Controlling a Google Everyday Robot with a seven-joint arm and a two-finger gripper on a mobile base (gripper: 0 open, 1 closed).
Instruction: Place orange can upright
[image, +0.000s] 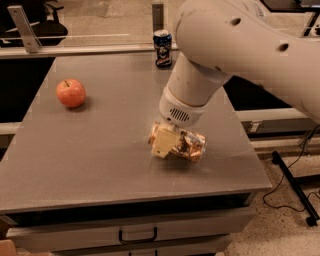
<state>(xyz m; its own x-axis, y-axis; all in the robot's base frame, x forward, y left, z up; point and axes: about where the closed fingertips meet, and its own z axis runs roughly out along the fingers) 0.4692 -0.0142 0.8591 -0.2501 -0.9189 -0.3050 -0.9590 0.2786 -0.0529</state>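
An apple is sitting on the left part of the gray counter, well apart from everything else. A dark blue can is standing upright at the back edge, just beside the big white arm, which is reaching down from the right and hiding part of the counter behind it. The end effector is pinching the orange can at its left end. The can is held on its side, tilted, just above the front right of the counter, with clear surface around it.
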